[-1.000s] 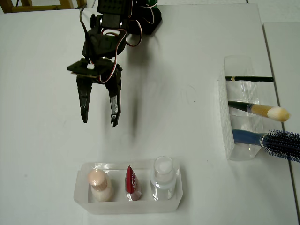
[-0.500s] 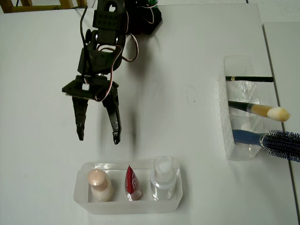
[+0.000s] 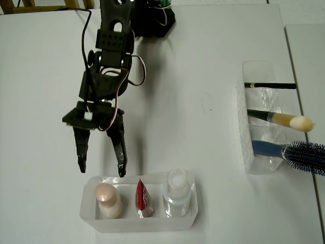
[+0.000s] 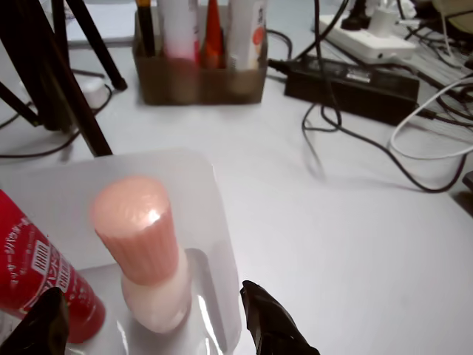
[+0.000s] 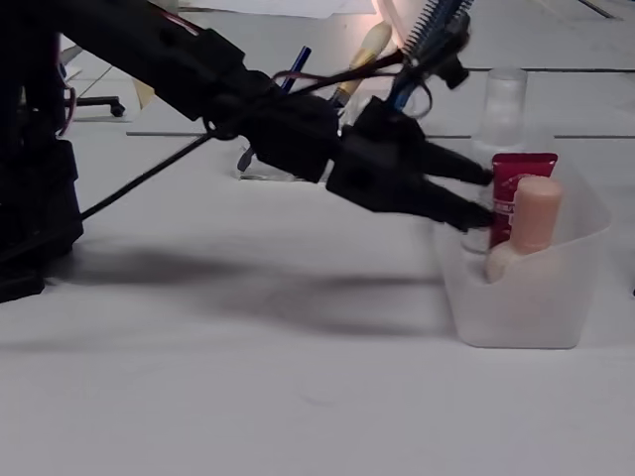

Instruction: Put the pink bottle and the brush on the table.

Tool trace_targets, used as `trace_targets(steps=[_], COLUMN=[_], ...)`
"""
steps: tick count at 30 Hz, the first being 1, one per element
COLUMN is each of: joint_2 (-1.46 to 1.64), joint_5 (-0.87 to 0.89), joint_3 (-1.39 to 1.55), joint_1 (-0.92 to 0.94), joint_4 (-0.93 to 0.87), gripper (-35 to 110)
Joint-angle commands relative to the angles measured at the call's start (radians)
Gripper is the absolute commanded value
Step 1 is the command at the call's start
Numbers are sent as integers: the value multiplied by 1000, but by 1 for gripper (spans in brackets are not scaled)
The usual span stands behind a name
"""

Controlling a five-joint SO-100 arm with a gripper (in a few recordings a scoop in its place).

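The pink bottle (image 3: 107,200) stands upright at the left end of a clear tray (image 3: 89,215), beside a red tube (image 3: 142,199) and a clear bottle (image 3: 176,195). My black gripper (image 3: 101,170) hangs open just above the tray's far rim, its fingertips still short of the pink bottle. In the wrist view the pink bottle (image 4: 146,251) is close ahead, between the two fingertips (image 4: 270,323). From the side, the pink bottle (image 5: 528,228) is just ahead of the gripper (image 5: 476,198). The brush (image 3: 282,120) rests across a clear holder (image 3: 246,145) on the right of the white table (image 3: 203,127).
The holder also carries a thin dark pencil (image 3: 270,85) and a blue hairbrush (image 3: 297,153). The arm's base (image 3: 152,18) sits at the table's far edge. A table seam runs along the right side. Cables and a box of tubes (image 4: 199,52) lie beyond the tray in the wrist view.
The open gripper has travelled down the overhead picture toward the tray, from mid-table to its far rim, just short of the pink bottle. Nothing else moved.
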State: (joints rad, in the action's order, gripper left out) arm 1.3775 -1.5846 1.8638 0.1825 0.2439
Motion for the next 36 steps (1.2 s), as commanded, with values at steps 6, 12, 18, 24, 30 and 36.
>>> trace_targets(steps=[6,12,18,24,30,36], joint_2=[-84,-149,-189,-236,-293,-342], joint_5=[-25,-25,-43,-61,-66,-75], joint_3=[-173,-258,-287,-308,-360,-405], joint_1=[-6,-26,-41,-43,-43,-43], joint_4=[35,49,80,112,115,117], gripper=[39,38,38,38,38,37])
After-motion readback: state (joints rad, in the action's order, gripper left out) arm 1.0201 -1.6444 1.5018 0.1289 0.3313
